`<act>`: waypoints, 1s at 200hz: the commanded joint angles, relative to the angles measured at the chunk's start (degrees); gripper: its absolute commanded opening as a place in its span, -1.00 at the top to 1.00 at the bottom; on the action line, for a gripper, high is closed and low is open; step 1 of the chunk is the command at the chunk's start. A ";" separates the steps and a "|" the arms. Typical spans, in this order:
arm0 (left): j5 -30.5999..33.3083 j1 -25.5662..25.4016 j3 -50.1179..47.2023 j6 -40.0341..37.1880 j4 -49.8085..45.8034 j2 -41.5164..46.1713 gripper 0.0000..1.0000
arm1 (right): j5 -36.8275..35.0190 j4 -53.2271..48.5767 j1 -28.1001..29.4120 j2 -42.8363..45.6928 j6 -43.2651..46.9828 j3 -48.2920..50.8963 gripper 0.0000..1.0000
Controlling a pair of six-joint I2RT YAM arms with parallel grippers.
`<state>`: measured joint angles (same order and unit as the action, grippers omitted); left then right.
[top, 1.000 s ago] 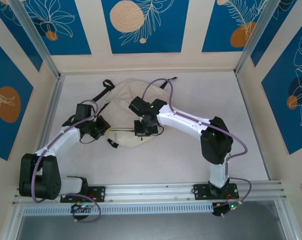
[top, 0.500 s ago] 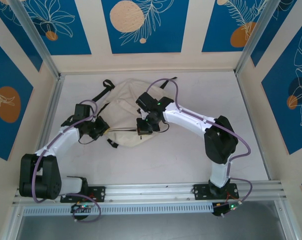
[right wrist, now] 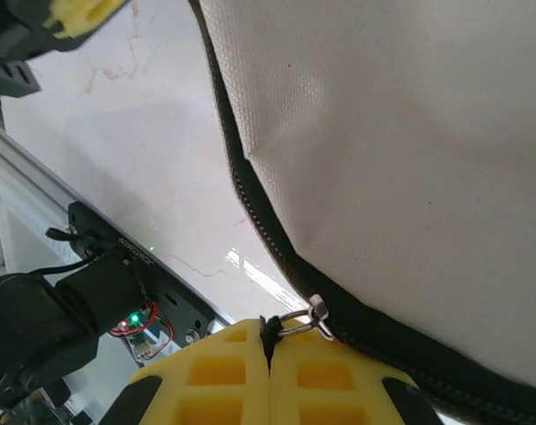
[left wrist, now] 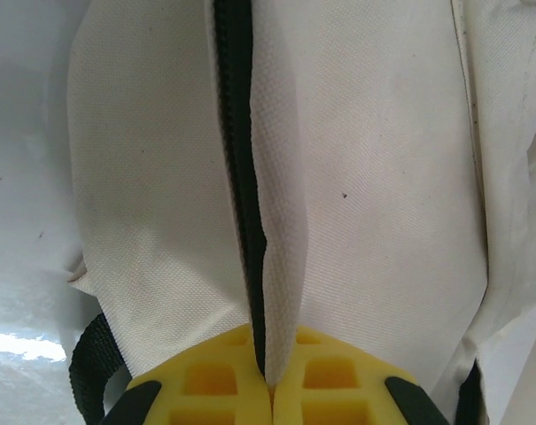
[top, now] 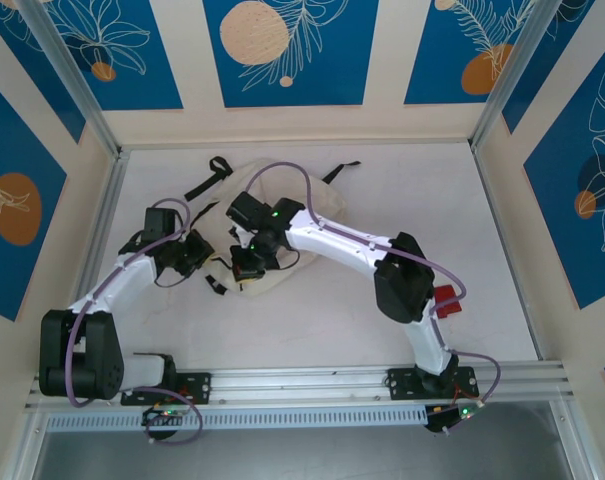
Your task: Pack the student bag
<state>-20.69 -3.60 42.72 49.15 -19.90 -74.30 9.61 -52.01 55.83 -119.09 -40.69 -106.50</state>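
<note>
- Bag (top: 302, 195) lay crumpled on the table (top: 502, 250), left of centre and toward the far side, between the two hands.
- Black strap (top: 207, 178) trailed off the bag's far-left corner onto the table; a second strap (top: 339, 172) stuck out at the far right.
- Left hand (top: 204, 262) was at the bag's left edge, low over the table.
- Left wrist view: left hand (left wrist: 269, 387) was closed, its yellow pads pinching a fold of cream cloth right beside the black zip (left wrist: 236, 133). The zip ran straight up from the pads, and the bag (left wrist: 374, 177) spread on both sides of it.
- Right hand (top: 250, 268) was at the bag's near edge, just beside the left hand, with its arm reaching across the bag.
- Right wrist view: right hand (right wrist: 269, 372) was closed, pads together on the black zip pull (right wrist: 269, 329). A metal ring (right wrist: 301, 317) linked the pull to the zip along the bag's (right wrist: 409, 133) edge.
- Bag edge there hung lifted off the table (right wrist: 143, 159).
- Small red thing (top: 445, 300) sat by the right arm's elbow; couldn't tell what it was.
</note>
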 commanded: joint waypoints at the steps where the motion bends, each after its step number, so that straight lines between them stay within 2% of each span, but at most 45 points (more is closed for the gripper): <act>1: 1.89 0.37 -0.29 -0.41 -0.81 1.29 1.00 | -0.63 -3.87 0.26 1.67 -1.51 -0.79 1.00; 54: 7.62 1.53 0.10 -2.91 -2.26 -1.53 1.00 | -10.86 -12.46 -2.48 11.82 -4.64 9.99 1.00; 105: 8.55 1.93 -0.44 -3.51 -1.89 -2.15 1.00 | -16.72 -15.30 -5.98 12.58 -6.67 15.43 1.00; 200: 8.39 3.32 1.36 -4.75 -3.41 -1.55 1.00 | -18.06 -12.24 -10.98 10.80 -6.11 18.87 1.00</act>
<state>-19.92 -3.53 42.74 46.52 -21.89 -75.61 -3.46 -54.85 47.40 -108.16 -46.04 -90.11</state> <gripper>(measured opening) 0.054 0.058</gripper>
